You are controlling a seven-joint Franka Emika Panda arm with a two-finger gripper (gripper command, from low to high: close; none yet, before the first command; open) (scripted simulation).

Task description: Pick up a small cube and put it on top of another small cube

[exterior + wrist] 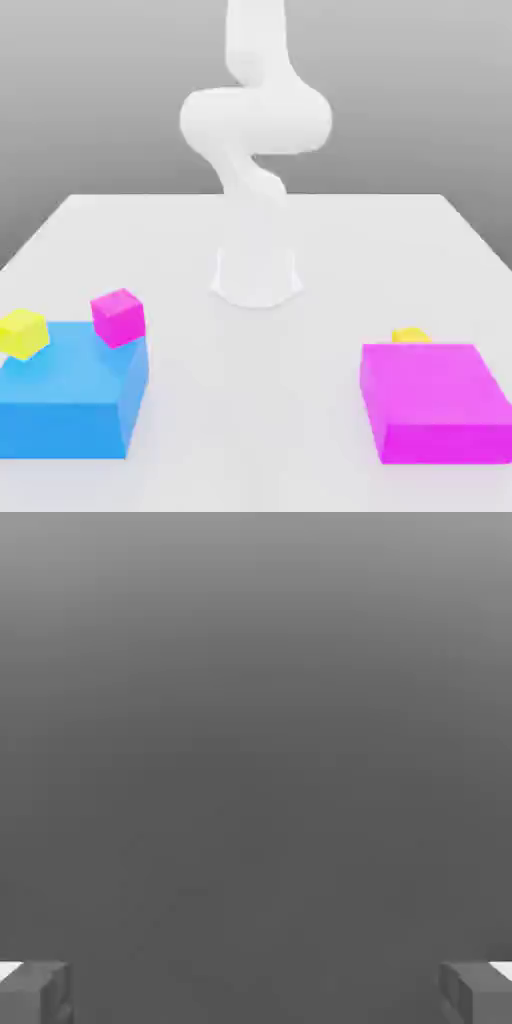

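The white robot arm [255, 140] rises from its round base at the middle of the flat white surface [256, 240], bending in a thick curl above it; in the hand view the hand [256, 992] shows its two grey fingertips [35, 992] set far apart at opposite edges, with nothing between them — the hand is wide open and holds nothing.

The small golden, orange-tinged yellow cube [410, 336] sits on the surface at the exterior view's right, just behind the far edge of the big flat magenta block [432, 402]; only its upper part shows above that block, and whether the two touch cannot be told.

At the exterior view's left lies the big blue block [70, 395]; a small magenta cube [118, 317] is at its far corner towards the middle of the surface, tilted, and a paler lemon-yellow small cube [23, 333] is at its far corner towards the left edge — also tilted; both overlap the blue block's top, well apart from the golden cube.
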